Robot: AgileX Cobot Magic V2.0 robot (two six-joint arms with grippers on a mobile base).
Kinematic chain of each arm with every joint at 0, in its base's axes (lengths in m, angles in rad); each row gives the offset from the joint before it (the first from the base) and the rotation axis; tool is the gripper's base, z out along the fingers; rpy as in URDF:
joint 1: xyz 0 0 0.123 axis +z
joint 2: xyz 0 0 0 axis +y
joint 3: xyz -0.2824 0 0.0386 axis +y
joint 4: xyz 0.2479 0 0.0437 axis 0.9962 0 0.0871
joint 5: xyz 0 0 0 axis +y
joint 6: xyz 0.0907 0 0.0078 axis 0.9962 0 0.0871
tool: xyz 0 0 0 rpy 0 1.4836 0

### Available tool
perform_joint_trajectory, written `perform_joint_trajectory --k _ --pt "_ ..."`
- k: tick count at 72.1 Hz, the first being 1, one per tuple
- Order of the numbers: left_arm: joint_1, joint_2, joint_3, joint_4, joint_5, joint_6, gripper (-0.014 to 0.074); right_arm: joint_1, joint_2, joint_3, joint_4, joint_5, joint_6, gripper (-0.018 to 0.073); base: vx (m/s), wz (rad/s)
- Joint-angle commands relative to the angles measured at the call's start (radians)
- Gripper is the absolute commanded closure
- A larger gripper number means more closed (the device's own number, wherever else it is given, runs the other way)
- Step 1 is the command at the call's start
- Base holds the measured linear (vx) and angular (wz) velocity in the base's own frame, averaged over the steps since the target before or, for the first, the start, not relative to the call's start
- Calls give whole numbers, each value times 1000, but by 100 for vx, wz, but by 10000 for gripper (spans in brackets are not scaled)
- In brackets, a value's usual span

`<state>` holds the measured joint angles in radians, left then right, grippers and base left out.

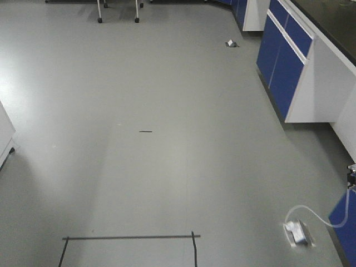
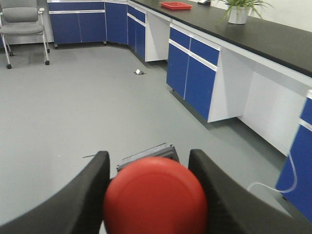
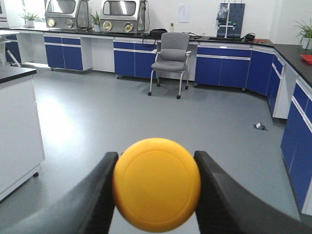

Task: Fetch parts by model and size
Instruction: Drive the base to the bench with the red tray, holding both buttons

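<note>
On my left wrist view, the left gripper (image 2: 149, 156) is clamped on the red-capped switch (image 2: 155, 197). Its two black fingers (image 2: 90, 190) press in from either side, with the jaws narrowed to the width of the part. The cap is a smooth, matte red dome that faces the camera and fills the bottom centre of the view. Behind its upper edge I can see a strip of the dark, blocky base with a ridged top. I can't make out any blue on it from here.

On my right wrist view, the right gripper (image 3: 156, 156) holds the yellow-capped switch (image 3: 156, 184) the same way. The black fingers (image 3: 97, 195) touch the cap's left and right rim. This cap is a round, flat-faced disc in bright yellow, with a faint raised ring just inside its edge. It hides its own base completely.

Both parts are up off the grey floor (image 1: 167, 111), each carried only by its gripper. Beyond the red one run blue cabinets (image 2: 195, 78) under a black countertop (image 2: 273, 39). Beyond the yellow one stands a grey chair (image 3: 170, 61).
</note>
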<state>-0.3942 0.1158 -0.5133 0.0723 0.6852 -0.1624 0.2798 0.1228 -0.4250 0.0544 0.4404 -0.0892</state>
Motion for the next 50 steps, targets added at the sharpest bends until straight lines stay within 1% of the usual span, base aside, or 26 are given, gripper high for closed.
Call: perform_joint_trajectory --k 1,33,50 --pt "-3 16 -24 -3 -82 0 604 -2 11 -25 -3 -82 -5 569 59 13" --pt "-3 16 -24 -3 -82 0 604 -2 11 -25 -3 -82 -5 569 58 9" --pt "-3 16 -24 -3 -82 0 604 -2 11 -25 -2 -82 -5 569 62 0"
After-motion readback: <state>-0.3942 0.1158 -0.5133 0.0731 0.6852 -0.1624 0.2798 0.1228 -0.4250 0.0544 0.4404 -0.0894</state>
